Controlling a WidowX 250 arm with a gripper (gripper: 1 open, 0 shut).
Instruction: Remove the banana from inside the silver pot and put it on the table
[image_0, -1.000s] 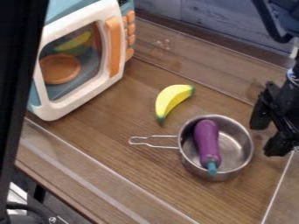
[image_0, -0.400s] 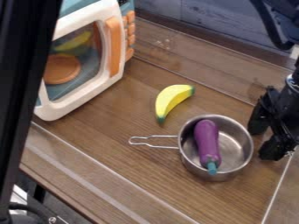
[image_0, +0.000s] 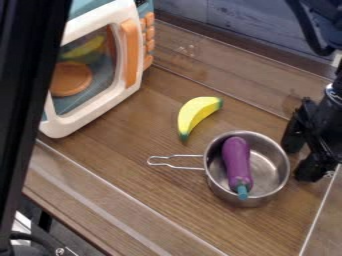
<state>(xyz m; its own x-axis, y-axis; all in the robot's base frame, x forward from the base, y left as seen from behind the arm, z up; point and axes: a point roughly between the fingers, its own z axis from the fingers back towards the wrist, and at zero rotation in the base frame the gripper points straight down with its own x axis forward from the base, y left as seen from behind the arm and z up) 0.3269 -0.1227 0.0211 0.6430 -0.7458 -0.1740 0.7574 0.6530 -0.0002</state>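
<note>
The yellow banana (image_0: 197, 114) lies on the brown wood table (image_0: 120, 140), just up and left of the silver pot (image_0: 249, 170). The pot holds a purple eggplant (image_0: 238, 162) with a green stem; its wire loop handle (image_0: 174, 162) points left. My black gripper (image_0: 318, 150) hangs at the right edge, just right of the pot and low over the table. Its fingers are dark and partly cut off by the frame, so I cannot tell whether they are open or shut. Nothing shows between them.
A teal-and-white toy microwave (image_0: 87, 68) stands at the back left, door closed, with toy food inside. A dark post (image_0: 24, 100) blocks the left side of the view. A clear plastic rim (image_0: 160, 225) runs along the table's front edge.
The gripper has dropped slightly beside the pot's right side. The banana, pot and eggplant have not moved.
</note>
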